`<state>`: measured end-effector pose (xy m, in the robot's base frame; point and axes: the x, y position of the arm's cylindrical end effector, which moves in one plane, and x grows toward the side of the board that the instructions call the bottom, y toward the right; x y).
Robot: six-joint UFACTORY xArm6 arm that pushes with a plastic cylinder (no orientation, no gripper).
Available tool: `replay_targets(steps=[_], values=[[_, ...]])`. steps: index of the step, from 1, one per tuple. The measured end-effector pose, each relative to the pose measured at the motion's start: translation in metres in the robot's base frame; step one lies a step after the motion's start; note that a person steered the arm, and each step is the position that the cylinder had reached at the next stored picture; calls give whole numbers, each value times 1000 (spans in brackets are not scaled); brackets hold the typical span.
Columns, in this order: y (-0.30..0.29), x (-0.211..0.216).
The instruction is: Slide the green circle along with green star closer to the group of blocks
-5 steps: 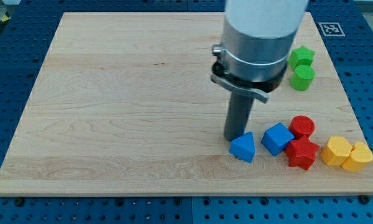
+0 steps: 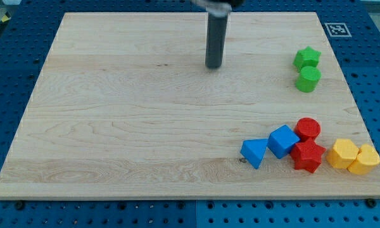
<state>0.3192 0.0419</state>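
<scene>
The green star (image 2: 307,57) and the green circle (image 2: 308,79) sit touching at the view's right, star above circle. The group lies at the bottom right: a blue triangle (image 2: 254,152), a blue cube (image 2: 282,140), a red circle (image 2: 308,128), a red star (image 2: 308,156) and two yellow blocks (image 2: 344,153) (image 2: 366,159). My tip (image 2: 213,66) stands near the top middle of the board, well to the left of the green blocks and touching no block.
The wooden board (image 2: 114,126) lies on a blue perforated table. A black-and-white marker (image 2: 334,29) sits at the board's top right corner.
My tip has moved from beside the blue triangle up and left to the top middle. The blue triangle now lies slightly turned. The green blocks have not moved.
</scene>
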Motion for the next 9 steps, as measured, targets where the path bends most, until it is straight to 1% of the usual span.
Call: replay_targets(steps=[1,2,3,4,5,6,7,8,9], values=[[8,-43],[39,-43],[124,-49],[161,-49],[185,-19],[194,-4],[193,8],[192,38],[192,40]])
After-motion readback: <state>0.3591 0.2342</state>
